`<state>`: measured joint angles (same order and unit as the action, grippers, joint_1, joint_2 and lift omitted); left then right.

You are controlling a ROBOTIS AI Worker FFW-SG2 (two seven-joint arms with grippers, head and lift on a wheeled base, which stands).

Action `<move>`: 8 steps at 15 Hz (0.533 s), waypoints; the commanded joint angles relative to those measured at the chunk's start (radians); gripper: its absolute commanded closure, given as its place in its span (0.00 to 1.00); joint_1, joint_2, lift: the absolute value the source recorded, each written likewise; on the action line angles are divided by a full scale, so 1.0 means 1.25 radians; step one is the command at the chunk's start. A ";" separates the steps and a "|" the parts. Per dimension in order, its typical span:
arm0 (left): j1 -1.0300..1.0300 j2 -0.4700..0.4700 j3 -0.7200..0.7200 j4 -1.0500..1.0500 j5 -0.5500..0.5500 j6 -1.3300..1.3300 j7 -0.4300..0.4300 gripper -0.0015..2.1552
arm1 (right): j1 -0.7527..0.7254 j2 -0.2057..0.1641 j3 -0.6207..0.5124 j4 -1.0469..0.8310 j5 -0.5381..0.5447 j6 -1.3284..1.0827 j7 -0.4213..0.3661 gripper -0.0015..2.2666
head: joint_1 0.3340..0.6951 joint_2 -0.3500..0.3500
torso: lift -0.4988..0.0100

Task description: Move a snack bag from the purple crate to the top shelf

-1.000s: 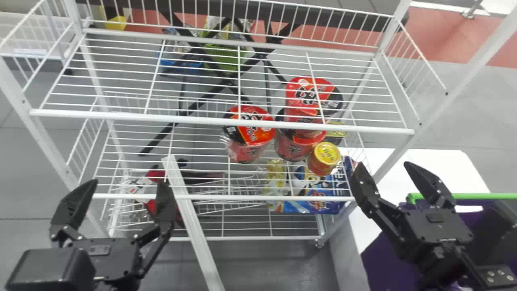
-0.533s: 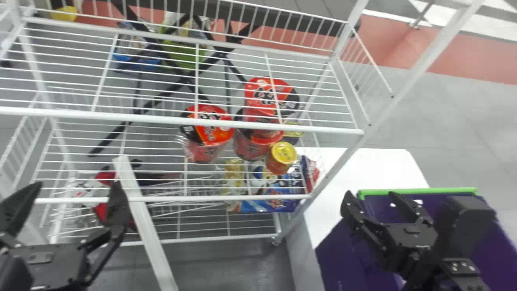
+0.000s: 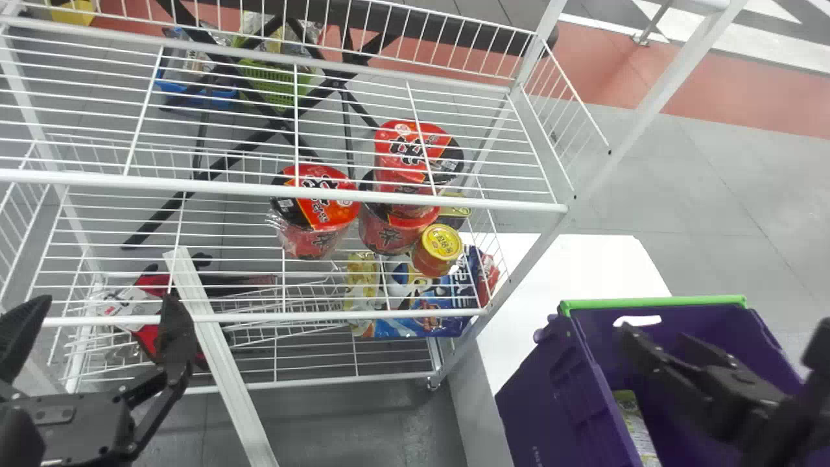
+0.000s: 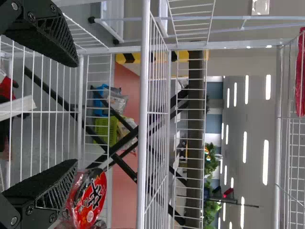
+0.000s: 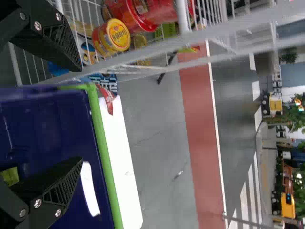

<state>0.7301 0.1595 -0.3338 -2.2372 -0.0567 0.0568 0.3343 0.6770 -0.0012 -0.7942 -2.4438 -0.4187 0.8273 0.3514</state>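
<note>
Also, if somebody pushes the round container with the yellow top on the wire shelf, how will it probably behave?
The container looks stiff, as its side keeps an even, round form, so it would likely not fold. Standing on the thin wires of the shelf, it might catch and tip. Once on its side, its round body could roll.

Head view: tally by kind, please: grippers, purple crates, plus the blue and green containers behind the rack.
Grippers: 2 (left gripper, right gripper)
Purple crate: 1
Blue container: 1
Green container: 1
Total: 5
</note>
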 commanded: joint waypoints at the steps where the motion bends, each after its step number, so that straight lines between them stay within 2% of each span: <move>1: -0.001 0.000 0.000 0.002 0.000 0.001 0.000 0.05 | -0.070 0.002 -0.091 0.036 -0.005 0.076 0.035 0.08 | 1.00 0.00 | 0.08; 3: -0.006 0.000 0.000 0.008 0.000 0.001 -0.001 0.05 | -0.100 0.002 -0.122 0.065 0.012 0.081 0.056 0.08 | 1.00 0.00 | 0.08; 6: -0.010 0.000 -0.005 0.012 0.001 0.001 -0.001 0.05 | -0.149 0.002 -0.157 0.130 0.091 0.086 0.162 0.08 | 1.00 0.00 | 0.08; 8: -0.011 0.000 -0.004 0.014 0.001 0.001 -0.001 0.05 | -0.151 -0.041 -0.153 0.163 0.163 0.113 0.201 0.08 | 1.00 0.00 | 0.08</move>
<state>0.7173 0.1595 -0.3401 -2.2215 -0.0552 0.0577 0.3328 0.4929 -0.0215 -0.9868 -2.2675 -0.2730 0.9431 0.5922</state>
